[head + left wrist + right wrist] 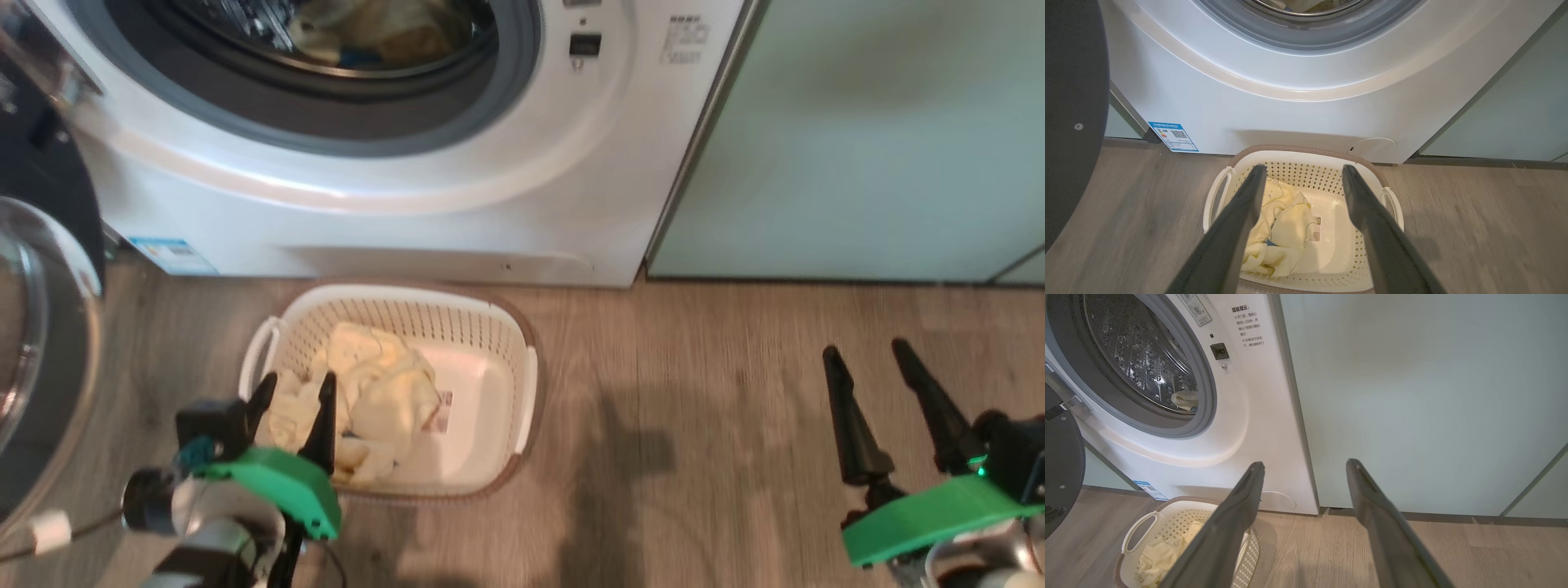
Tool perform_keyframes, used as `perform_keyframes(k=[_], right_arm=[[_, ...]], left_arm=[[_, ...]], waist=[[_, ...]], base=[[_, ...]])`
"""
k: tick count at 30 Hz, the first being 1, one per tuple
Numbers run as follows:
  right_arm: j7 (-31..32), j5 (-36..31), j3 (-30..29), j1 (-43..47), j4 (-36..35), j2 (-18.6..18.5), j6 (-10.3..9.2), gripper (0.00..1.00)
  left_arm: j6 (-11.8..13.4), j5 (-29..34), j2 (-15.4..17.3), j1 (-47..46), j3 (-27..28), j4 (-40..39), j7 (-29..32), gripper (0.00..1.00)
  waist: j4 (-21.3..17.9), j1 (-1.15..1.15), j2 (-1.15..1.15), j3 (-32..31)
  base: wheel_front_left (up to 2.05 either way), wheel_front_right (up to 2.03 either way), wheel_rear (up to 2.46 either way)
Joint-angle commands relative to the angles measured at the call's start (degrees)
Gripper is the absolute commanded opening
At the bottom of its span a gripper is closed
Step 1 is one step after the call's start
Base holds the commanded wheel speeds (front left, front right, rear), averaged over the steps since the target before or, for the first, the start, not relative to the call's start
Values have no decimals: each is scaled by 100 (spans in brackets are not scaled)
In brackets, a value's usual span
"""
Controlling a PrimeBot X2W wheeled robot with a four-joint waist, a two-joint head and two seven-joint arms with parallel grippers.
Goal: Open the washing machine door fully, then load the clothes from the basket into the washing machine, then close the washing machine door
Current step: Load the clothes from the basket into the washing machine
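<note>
The left hand (pixel 298 380) hangs well above the near left end of the basket (pixel 457 300). Its two dark fingers are spread apart and hold nothing, with their tips still well above the clothes (pixel 384 384), a pale yellow heap against the basket's left half. The right half of the basket's floor lies bare around a label sticker (pixel 441 411). The basket sits on the wooden floor (pixel 694 367) just in front of the washing machine (pixel 408 229), its far rim near the machine's base. The door (pixel 49 163) stands swung out to the left, its edge close beside the left arm, and the drum mouth (pixel 326 126) is open, with pale cloth (pixel 392 33) inside. The right hand (pixel 865 351), fingers likewise apart and empty, hovers well to the right over open floor before a pale green cabinet (pixel 857 139).
</note>
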Motion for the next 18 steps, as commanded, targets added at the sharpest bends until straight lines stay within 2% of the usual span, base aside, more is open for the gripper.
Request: perform_keyframes(k=[1,18], right_arm=[[-75,-65,77,-255,-231,-101,21,100],[-336,-356,40,-781,-487,-99,21,100]], left_arm=[[-86,-8,46,-388,198,68,-21,100],[-918,40,-362,-2431,-127,2711,-36,100]], waist=[[-78,-1,0,311],[-427,-1,0,1988]], base=[[0,0,0],[0,0,0]])
